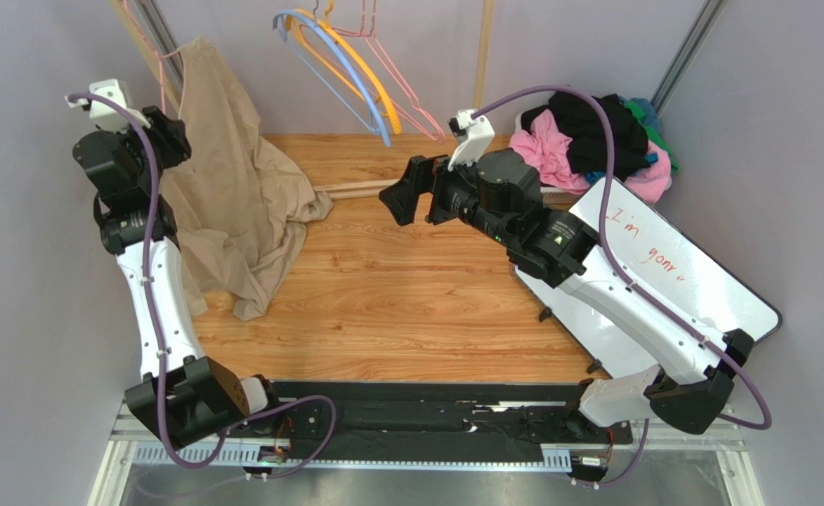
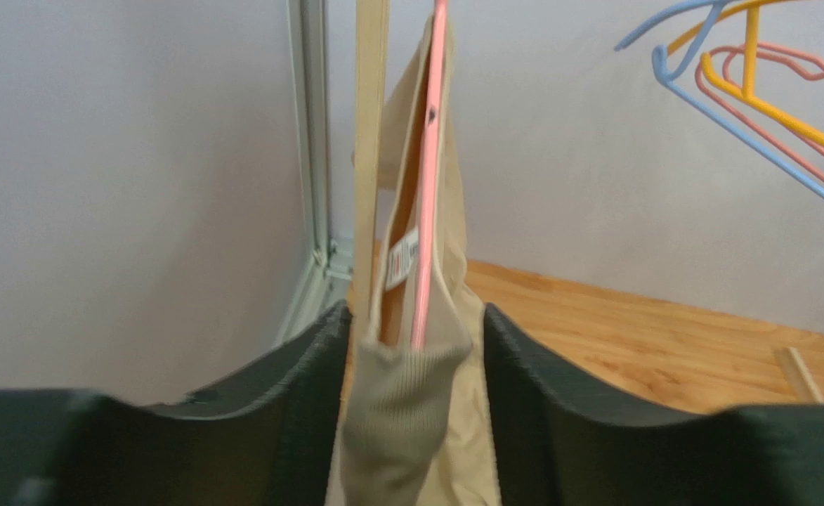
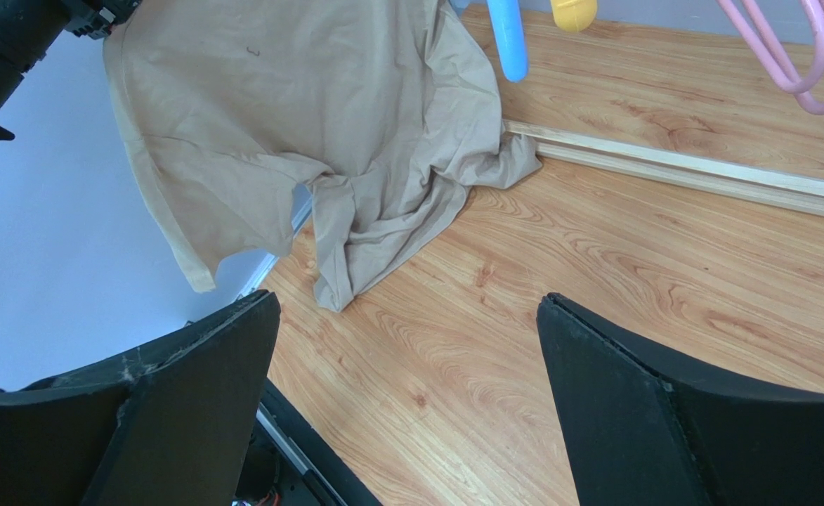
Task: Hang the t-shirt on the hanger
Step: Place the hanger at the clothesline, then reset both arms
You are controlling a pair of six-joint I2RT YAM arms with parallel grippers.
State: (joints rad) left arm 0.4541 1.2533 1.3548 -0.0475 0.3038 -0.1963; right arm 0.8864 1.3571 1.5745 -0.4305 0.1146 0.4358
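Evidently the t-shirt (image 2: 405,411) hung upright on the hanger (image 2: 430,158) between the parted fingers of the left end effector (image 2: 414,322); the right end effector (image 3: 407,306), spread and empty, stood well apart.

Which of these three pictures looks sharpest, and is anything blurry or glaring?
Top view: evenly lit, crisp; the white board looks bright without harsh glare. Left wrist view: softest, the tan cloth t-shirt and thin pink wire hanger sit close and slightly blurred. Right wrist view: wooden table grain sharp, black fingers dim.
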